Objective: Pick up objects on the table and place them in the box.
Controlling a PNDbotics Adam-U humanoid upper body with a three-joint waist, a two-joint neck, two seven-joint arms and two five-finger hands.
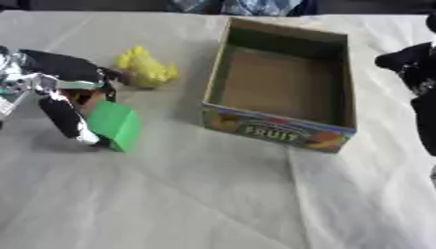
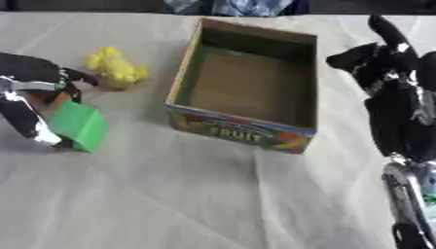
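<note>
**Colleague:** What are you seeing on the surface now?

**Me:** I am looking down at the counter (image 1: 213, 204). It is wearing a pale cloth with soft creases, and the light is lying evenly on it. At the far edge there is a dark strip of the room with something bluish, but I cannot tell what it is.

**Colleague:** And the box?

**Me:** The box (image 1: 281, 129) is standing open a little right of the middle, cardboard, with the word FRUIT on its near wall. Its inside is showing only the brown floor.

**Colleague:** What is the left robot hand doing?

**Me:** The left robot hand (image 1: 64, 104) is reaching in from the left. Its fingers are curling around the green block (image 1: 115, 125), which is touching the cloth, well apart from the box. Just behind it a yellow object (image 1: 146, 69) is lying on the counter, between this hand and the box.

**Colleague:** The right one?

**Me:** The right robot hand (image 2: 383, 61) is hanging beside the right wall of the box, holding nothing, with one finger pointing up. It is mostly open.
</note>
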